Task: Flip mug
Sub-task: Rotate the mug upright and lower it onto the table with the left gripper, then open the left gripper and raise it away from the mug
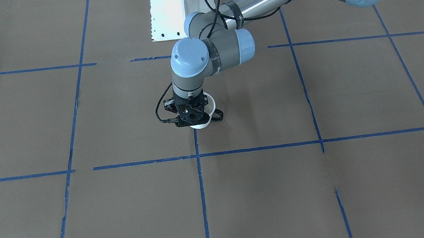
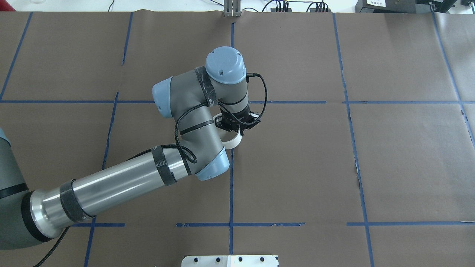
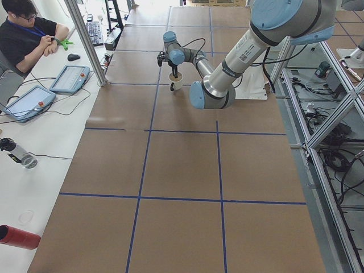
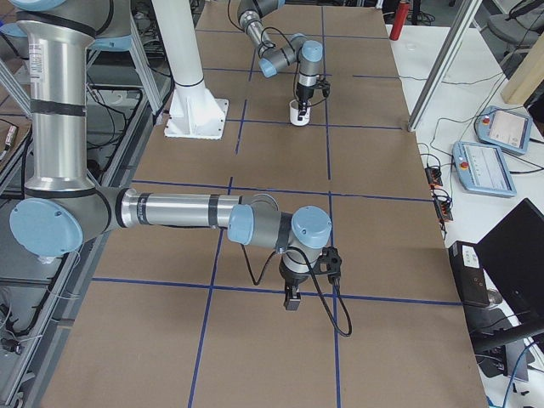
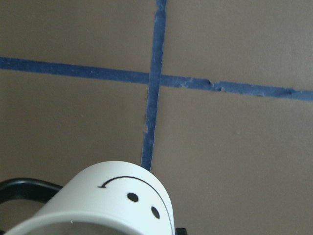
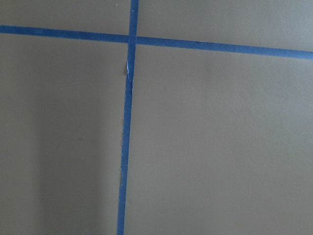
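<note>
I see small white cylindrical mug [image 1: 207, 116] with black loop handle at frame centre, axis near vertical, mouth up, handle pointing frame right. Left gripper [image 1: 190, 117] pinching its rim. Right gripper [image 4: 291, 299]: over bare table; open or closed, cannot tell.

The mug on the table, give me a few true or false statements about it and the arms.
1. The mug has a black handle. True.
2. The right gripper is over the mug. False: the left gripper is at the mug; the right one hangs over bare table far from it.
3. The mug is close to a blue tape line. True.
4. The mug's side shows a star. False: it shows a black smiley face.
</note>
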`<state>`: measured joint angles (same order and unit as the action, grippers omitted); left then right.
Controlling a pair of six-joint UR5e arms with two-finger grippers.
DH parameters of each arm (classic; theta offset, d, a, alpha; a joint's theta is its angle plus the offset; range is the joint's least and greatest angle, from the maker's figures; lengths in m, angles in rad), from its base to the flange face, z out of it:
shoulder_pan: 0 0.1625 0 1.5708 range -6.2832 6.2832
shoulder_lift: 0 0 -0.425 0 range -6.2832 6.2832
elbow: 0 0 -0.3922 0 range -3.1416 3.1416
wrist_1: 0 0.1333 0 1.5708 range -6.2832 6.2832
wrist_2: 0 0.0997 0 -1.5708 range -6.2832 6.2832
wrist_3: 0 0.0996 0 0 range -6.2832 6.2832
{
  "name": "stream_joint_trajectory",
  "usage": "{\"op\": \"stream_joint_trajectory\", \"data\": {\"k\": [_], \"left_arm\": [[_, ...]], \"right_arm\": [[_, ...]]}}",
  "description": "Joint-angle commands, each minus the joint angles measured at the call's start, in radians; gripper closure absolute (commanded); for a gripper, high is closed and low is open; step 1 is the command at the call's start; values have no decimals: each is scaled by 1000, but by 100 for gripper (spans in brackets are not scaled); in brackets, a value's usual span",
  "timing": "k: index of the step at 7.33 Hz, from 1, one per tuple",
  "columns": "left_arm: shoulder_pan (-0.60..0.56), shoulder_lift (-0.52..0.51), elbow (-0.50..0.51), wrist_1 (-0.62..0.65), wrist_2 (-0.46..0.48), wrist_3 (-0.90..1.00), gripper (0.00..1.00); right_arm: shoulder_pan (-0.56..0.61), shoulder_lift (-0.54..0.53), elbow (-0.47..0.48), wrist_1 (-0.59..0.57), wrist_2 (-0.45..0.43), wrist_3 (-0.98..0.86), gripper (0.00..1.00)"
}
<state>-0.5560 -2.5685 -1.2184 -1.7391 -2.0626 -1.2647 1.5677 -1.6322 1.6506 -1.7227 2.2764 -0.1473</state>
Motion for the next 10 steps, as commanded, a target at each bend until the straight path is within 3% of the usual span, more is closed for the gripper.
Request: {"op": "stream_joint_trajectory", "data": {"k": [1, 2, 4, 6, 7, 8, 10], "left_arm": [[5, -4, 2, 1, -1, -7, 65], [11, -6, -4, 1, 19, -24, 1], [-5, -7, -80, 12, 22, -58, 0], [-79, 25, -229, 138, 15, -39, 0], [-109, 112, -366, 191, 15, 32, 0], [-158, 283, -520, 202, 13, 136, 0], [-316, 513, -628, 202, -26, 471, 0]], "right_arm": [[0, 0, 0, 0, 0, 0, 0], [0, 0, 0, 0, 0, 0, 0], [0, 0, 0, 0, 0, 0, 0], [0, 0, 0, 0, 0, 0, 0], [0, 0, 0, 0, 0, 0, 0], [0, 0, 0, 0, 0, 0, 0], [0, 0, 0, 0, 0, 0, 0]]}}
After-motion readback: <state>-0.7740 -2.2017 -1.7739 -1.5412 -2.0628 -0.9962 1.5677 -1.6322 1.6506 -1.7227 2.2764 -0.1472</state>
